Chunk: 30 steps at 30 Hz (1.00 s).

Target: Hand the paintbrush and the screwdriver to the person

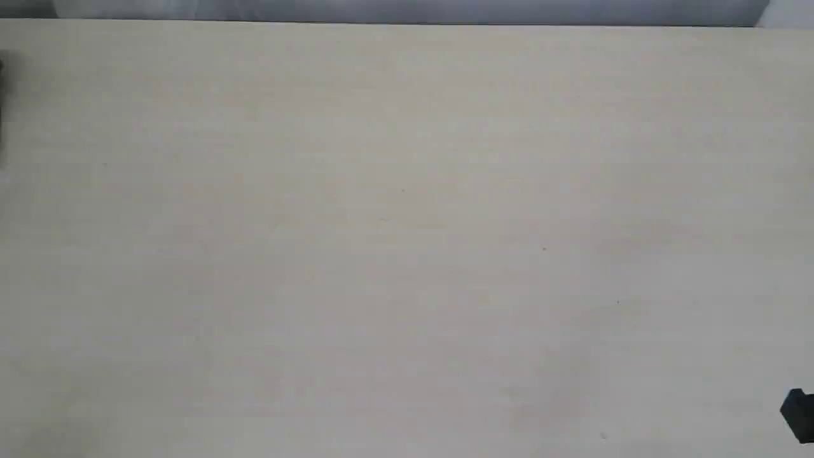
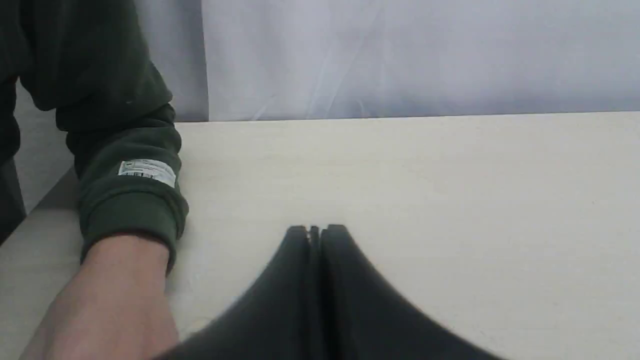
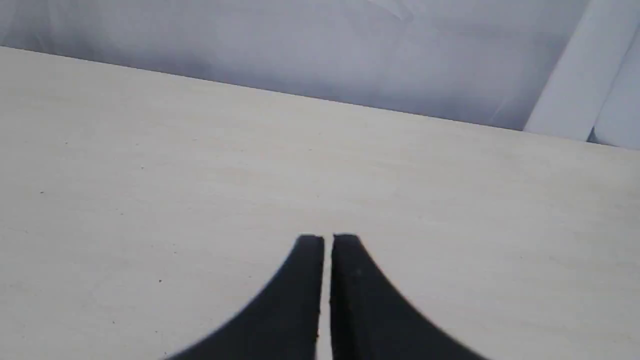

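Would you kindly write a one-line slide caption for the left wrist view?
Shut left gripper over the pale table, beside a person's forearm in a dark green sleeve.

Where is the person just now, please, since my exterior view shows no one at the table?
Observer: In the left wrist view the person's forearm, in a dark green sleeve, reaches over the table beside the left gripper.
Operator: Thank you. Is that gripper holding anything?
Observer: No, its fingers are pressed together with nothing between them.
Operator: And the right gripper?
Observer: The right gripper has its fingers only a thin slit apart, with nothing in it. Neither the paintbrush nor the screwdriver shows in any view.
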### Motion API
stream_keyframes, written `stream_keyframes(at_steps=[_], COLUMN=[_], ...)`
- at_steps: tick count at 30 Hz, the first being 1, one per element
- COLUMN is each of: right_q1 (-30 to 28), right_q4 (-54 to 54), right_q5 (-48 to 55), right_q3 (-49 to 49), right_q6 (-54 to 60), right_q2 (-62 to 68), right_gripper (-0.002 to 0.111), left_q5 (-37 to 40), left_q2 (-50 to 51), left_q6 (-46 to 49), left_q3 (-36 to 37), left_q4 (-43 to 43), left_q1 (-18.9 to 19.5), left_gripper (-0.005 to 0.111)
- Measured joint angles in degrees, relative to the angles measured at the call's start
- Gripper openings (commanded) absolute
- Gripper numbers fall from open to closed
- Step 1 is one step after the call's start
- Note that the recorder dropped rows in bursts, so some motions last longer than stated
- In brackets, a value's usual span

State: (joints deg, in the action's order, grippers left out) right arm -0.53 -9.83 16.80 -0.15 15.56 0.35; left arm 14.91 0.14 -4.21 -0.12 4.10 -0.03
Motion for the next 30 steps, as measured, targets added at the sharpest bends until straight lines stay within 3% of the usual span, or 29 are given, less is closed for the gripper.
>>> stream_keyframes(at_steps=[30], right_q1=[-0.45], right_q4=[0.00], right_q5=[0.67], right_q3=[0.00], right_q6=[-0.24], right_q2=[0.00], right_gripper=[0.004], left_q5=[0.00], left_q2=[0.00], left_q6=[0.00], left_q3=[0.00], left_q4=[0.00], left_q1=[0.00], left_gripper=[0.000])
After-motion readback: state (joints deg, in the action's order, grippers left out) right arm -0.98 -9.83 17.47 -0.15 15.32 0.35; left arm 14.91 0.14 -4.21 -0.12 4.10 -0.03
